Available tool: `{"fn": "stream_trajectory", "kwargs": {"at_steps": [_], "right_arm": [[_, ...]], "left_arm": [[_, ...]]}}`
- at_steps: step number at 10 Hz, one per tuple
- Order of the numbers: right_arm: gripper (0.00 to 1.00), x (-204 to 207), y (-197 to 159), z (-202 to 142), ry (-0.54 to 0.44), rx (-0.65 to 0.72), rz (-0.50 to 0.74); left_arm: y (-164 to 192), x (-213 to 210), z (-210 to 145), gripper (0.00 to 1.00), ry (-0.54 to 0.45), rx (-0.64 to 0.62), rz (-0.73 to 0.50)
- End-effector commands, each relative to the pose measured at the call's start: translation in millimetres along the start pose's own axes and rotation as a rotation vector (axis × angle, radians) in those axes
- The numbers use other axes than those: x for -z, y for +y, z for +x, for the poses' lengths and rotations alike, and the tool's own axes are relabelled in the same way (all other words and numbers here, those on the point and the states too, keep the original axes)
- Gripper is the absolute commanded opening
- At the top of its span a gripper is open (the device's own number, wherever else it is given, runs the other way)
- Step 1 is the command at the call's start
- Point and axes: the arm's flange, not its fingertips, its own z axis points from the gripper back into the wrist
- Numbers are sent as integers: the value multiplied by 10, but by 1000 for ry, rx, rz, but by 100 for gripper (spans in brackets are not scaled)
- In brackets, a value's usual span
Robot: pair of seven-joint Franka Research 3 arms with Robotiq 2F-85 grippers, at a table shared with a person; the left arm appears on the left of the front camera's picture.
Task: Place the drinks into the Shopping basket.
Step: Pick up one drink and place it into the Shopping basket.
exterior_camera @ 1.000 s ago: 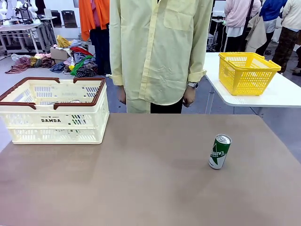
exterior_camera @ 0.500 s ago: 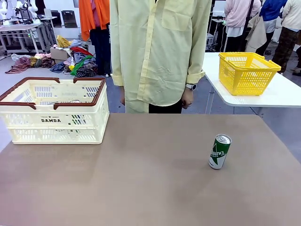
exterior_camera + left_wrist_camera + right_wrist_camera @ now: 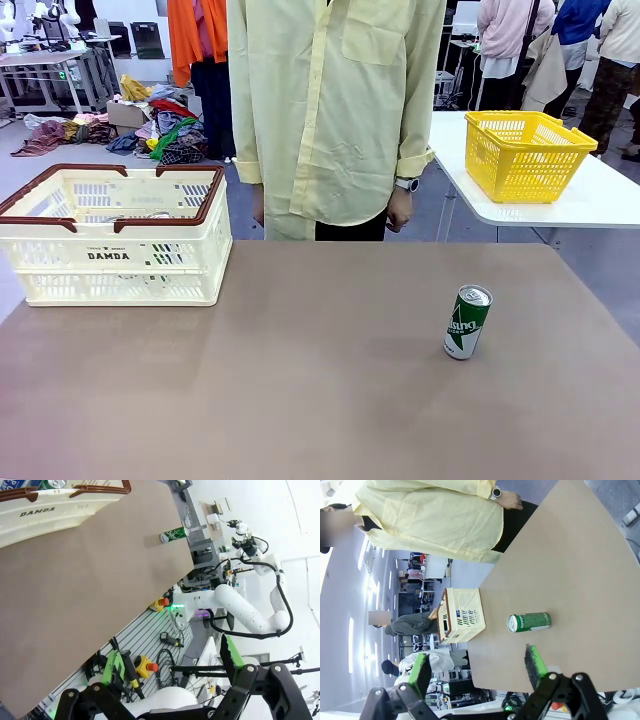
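One green drink can (image 3: pixel 467 322) with a white logo and silver top stands upright on the right part of the brown table. The cream-white Shopping basket (image 3: pixel 110 256) marked DAMDA, with dark red-brown handles, sits at the table's far left. The left wrist view shows this basket (image 3: pixel 50 517) with can tops (image 3: pixel 51 484) just visible inside it, and the green can (image 3: pixel 173 534) far off. My left gripper (image 3: pixel 170 662) is open, held high off the table. In the right wrist view my right gripper (image 3: pixel 477 669) is open and empty, with the can (image 3: pixel 529 621) ahead of it and the basket (image 3: pixel 465 612) beyond.
A person in a pale yellow shirt (image 3: pixel 335 110) stands at the table's far edge, hands (image 3: pixel 400 208) hanging down. A yellow mesh basket (image 3: pixel 525 150) rests on a separate white table at the back right. Bare brown tabletop (image 3: pixel 300 380) lies between can and basket.
The person has shifted slightly to the left. The can and the basket have not moved.
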Motion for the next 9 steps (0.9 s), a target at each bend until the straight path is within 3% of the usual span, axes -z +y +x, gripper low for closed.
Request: {"fn": "stream_trajectory", "kwargs": {"at_steps": [1, 8, 9], "right_arm": [[100, -11, 19, 8, -2, -16, 22], [100, 0, 0, 0, 0, 0, 0], [100, -15, 453, -27, 54, -59, -171]], "left_arm": [[-25, 8, 3, 100, -6, -13, -16], [-25, 8, 3, 100, -6, -13, -16], [-25, 8, 3, 100, -6, -13, -16]]}}
